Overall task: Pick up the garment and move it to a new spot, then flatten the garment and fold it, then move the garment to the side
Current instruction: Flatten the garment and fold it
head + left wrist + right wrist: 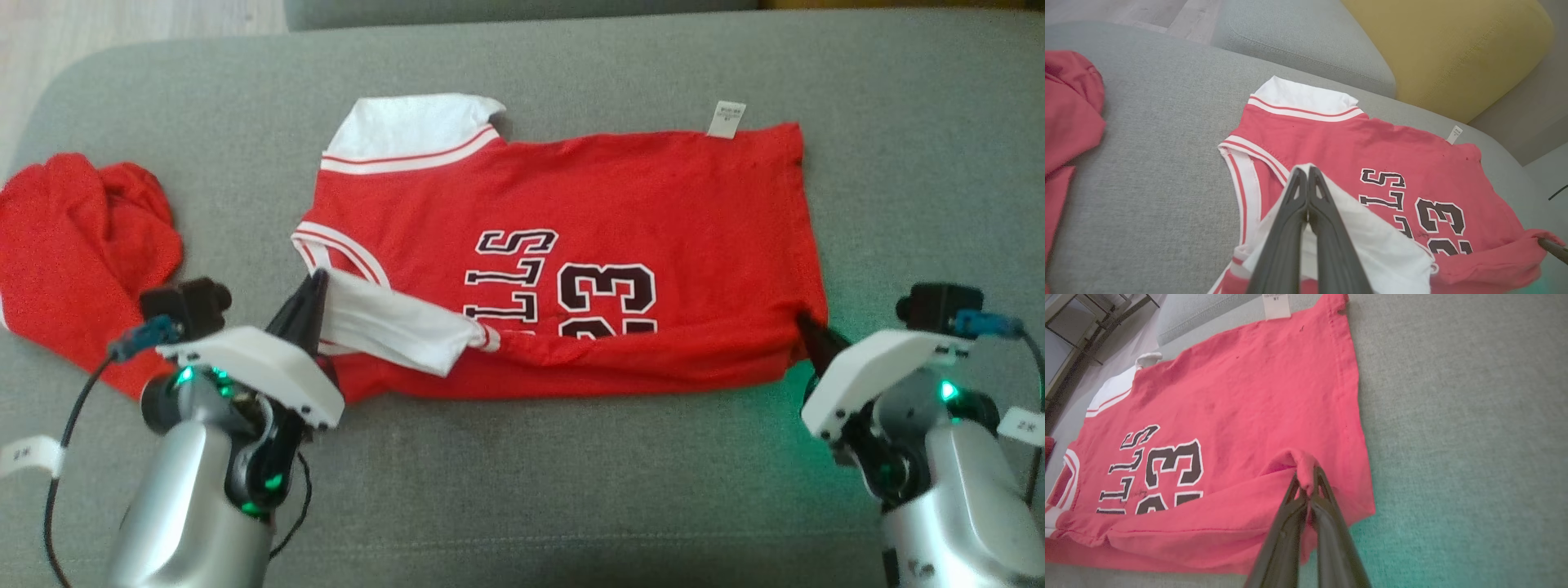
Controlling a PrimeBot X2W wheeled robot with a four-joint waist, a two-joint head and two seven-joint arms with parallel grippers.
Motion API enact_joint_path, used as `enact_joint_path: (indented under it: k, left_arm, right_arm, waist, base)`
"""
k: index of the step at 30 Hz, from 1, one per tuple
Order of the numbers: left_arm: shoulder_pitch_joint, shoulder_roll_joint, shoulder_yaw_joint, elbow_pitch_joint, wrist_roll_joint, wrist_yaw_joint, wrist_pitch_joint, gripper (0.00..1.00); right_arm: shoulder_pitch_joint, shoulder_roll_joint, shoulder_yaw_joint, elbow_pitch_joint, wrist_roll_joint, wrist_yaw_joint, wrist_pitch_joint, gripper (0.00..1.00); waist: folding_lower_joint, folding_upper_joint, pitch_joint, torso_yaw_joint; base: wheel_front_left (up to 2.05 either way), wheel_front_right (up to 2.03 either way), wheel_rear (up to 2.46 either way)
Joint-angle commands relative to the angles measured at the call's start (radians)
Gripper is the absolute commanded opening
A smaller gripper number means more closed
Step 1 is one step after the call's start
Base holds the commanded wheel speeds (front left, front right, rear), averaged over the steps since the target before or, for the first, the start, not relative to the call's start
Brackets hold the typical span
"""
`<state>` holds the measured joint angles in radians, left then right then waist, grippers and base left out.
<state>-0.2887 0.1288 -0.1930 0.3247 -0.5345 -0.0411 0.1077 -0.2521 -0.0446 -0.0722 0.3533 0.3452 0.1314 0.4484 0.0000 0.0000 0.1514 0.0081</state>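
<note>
Left claw (316, 279): pinched shut on the jersey's (612, 196) white sleeve, at its near left corner.
Right claw (805, 321): pinched shut on the red hem, at the near right corner.
Jersey: spread flat on the grey sofa seat (571, 490), with its near edge rolled up.
Left of it: a crumpled red cloth (73, 237).
Behind: a yellow cushion (1453, 49).
</note>
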Motion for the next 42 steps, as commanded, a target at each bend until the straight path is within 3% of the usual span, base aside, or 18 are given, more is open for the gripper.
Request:
enact_joint_path:
  k: [1, 2, 3, 4, 11, 16, 21, 27, 42]
  left_arm:
    - [-0.066, 0.012, 0.038, -0.009, -0.01, -0.009, -0.025, 0.0]
    - [-0.078, 0.008, 0.04, 0.011, -0.018, -0.015, -0.034, 0.0]
    - [-0.078, 0.008, 0.04, 0.011, -0.018, -0.015, -0.034, 0.0]
    - [-0.097, 0.004, 0.04, 0.043, -0.019, -0.022, -0.059, 1.0]
    - [-0.085, 0.004, 0.04, 0.066, 0.023, -0.012, -0.192, 1.0]
    - [-0.017, 0.015, 0.028, 0.023, 0.103, 0.039, -0.311, 1.0]
    - [0.067, 0.034, 0.016, -0.054, 0.19, 0.089, -0.358, 1.0]
    - [0.171, 0.045, 0.022, -0.141, 0.247, 0.12, -0.368, 1.0]
    - [0.276, 0.045, 0.028, -0.16, 0.25, 0.121, -0.369, 1.0]
  right_arm:
    - [-0.055, -0.006, 0.021, -0.02, 0.011, -0.001, -0.025, 0.0]
    - [-0.065, -0.006, 0.022, -0.008, 0.018, -0.001, -0.038, 0.16]
    - [-0.065, -0.006, 0.022, -0.008, 0.018, -0.001, -0.038, 0.16]
    - [-0.08, -0.006, 0.028, 0.004, 0.036, -0.001, -0.079, 1.0]
    - [-0.064, -0.007, 0.082, -0.005, 0.013, -0.001, -0.245, 1.0]
    - [-0.014, -0.008, 0.125, -0.057, -0.063, -0.001, -0.395, 1.0]
    - [0.055, -0.007, 0.145, -0.118, -0.135, -0.001, -0.484, 1.0]
    - [0.134, -0.007, 0.165, -0.186, -0.174, -0.001, -0.524, 1.0]
    - [0.218, -0.006, 0.162, -0.254, -0.169, -0.001, -0.5, 1.0]
  waist:
    - [0.0, 0.0, 0.015, -0.003]
    - [0.0, 0.0, 0.02, -0.004]
    - [0.0, 0.0, 0.02, -0.004]
    - [0.0, 0.0, 0.029, -0.005]
    - [0.0, 0.0, 0.041, -0.007]
    - [0.0, 0.0, 0.034, -0.011]
    - [0.0, 0.0, 0.015, -0.014]
    - [0.0, 0.0, -0.013, -0.019]
    - [0.0, 0.0, -0.07, -0.02]
  base:
    - [0.0, 0.0, 0.0]
    - [0.0, 0.0, 0.0]
    - [0.0, 0.0, 0.0]
    - [0.0, 0.0, 0.0]
    - [0.0, 0.0, 0.0]
    - [0.0, 0.0, 0.0]
    - [0.0, 0.0, 0.0]
    - [0.0, 0.0, 0.0]
    - [0.0, 0.0, 0.0]
